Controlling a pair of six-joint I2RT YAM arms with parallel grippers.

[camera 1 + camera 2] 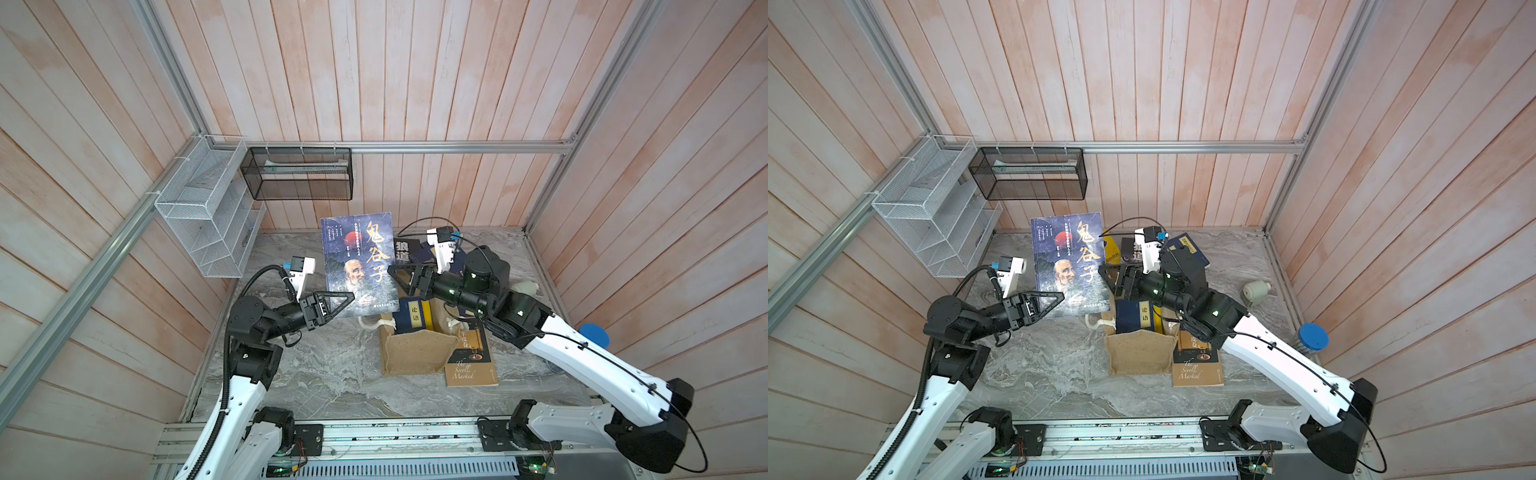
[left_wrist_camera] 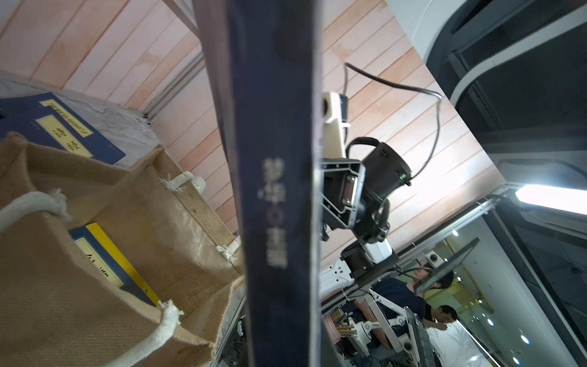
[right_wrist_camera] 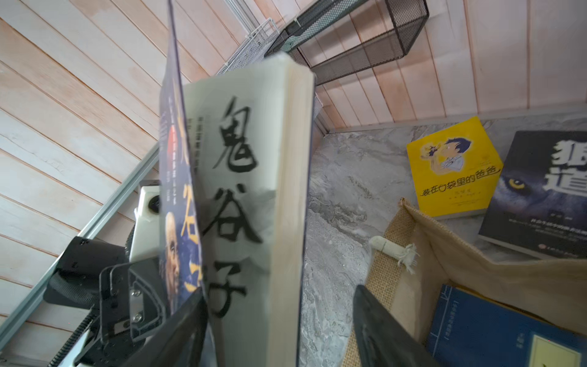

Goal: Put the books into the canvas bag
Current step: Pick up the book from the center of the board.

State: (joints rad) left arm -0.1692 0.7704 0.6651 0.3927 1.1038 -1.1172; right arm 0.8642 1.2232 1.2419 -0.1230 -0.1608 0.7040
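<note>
The left gripper [image 1: 347, 298] pinches the lower corner of a glossy blue paperback [image 1: 359, 257], held upright over the marble-patterned table [image 1: 316, 374]. The right gripper [image 1: 392, 272] gapes at the book's page edge. Just beside it, the coarse-woven canvas bag [image 1: 415, 353] contains a navy book [image 1: 411, 316], with the right arm [image 1: 469, 291] overhanging its mouth.
</note>
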